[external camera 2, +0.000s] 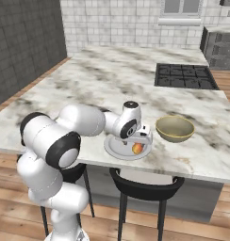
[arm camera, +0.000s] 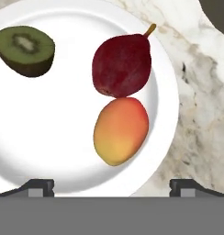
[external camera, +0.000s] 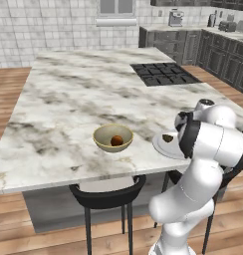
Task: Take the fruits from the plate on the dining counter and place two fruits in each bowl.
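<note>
The gripper (arm camera: 112,186) hung over the plate (arm camera: 63,151) with its two fingertips (arm camera: 38,186) spread wide apart at the bottom corners of the hand view, clamped on nothing. On the plate lay three fruits: a halved kiwi (arm camera: 25,49) at the upper left of the frame, a dark red pear (arm camera: 122,64) with its stem toward the upper right, and just below it, touching, an orange-yellow mango (arm camera: 120,131) lying between the fingertips but higher in the frame than them. The plate sat on the marble desk (arm camera: 201,101), whose veined top showed along the right side of the hand view. In the left base view the plate (external camera: 166,145) lay at the near edge of the desk (external camera: 83,99), right of centre and partly behind the white arm, with the kiwi (external camera: 168,138) on it; just left of it stood a tan bowl (external camera: 112,137) with one brown-orange fruit (external camera: 116,141) inside. In the right base view the gripper (external camera 2: 138,140) was low over the plate (external camera 2: 118,149), the mango (external camera 2: 136,148) under it, and a second bowl (external camera 2: 175,128) stood just right of the plate. Dark chairs (external camera: 107,196) were tucked under the near edge, and a black cooktop (external camera: 163,73) was set in the far right of the desk
</note>
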Controlling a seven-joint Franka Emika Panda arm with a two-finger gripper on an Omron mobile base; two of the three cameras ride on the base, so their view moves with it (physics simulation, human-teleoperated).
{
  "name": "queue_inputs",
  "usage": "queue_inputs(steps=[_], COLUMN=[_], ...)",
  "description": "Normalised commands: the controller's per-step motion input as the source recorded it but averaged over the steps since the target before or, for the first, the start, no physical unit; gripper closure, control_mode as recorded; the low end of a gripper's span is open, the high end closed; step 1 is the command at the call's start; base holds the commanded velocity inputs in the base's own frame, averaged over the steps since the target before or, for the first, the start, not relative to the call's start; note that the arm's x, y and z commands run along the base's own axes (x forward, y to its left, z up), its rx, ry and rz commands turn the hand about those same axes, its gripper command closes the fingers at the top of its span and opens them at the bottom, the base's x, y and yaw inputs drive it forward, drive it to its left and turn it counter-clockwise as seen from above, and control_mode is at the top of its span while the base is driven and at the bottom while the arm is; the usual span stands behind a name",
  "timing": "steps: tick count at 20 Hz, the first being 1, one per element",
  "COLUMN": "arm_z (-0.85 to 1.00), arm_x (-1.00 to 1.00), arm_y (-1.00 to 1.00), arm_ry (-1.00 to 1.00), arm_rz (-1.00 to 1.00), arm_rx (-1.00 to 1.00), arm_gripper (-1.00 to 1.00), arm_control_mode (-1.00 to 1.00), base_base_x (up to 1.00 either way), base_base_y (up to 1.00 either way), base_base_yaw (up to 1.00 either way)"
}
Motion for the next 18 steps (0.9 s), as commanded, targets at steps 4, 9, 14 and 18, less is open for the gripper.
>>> queue_inputs(steps=[4, 9, 14, 18], arm_z=[-0.26, -0.25, -0.16, -0.18], arm_x=[0.09, 0.18, 0.28, 0.20], arm_y=[-0.02, -0.03, -0.11, -0.10], arm_ry=[0.00, 0.00, -0.03, -0.02], arm_rz=[0.00, 0.00, 0.00, 0.00], arm_rx=[0.00, 0.00, 0.00, 0.00], arm_gripper=[-1.00, -1.00, -1.00, -1.00], arm_control_mode=[-1.00, -1.00, -1.00, -1.00], base_base_x=[0.00, 0.00, 0.00, 0.00], base_base_y=[0.00, 0.00, 0.00, 0.00], base_base_yaw=[0.00, 0.00, 0.00, 0.00])
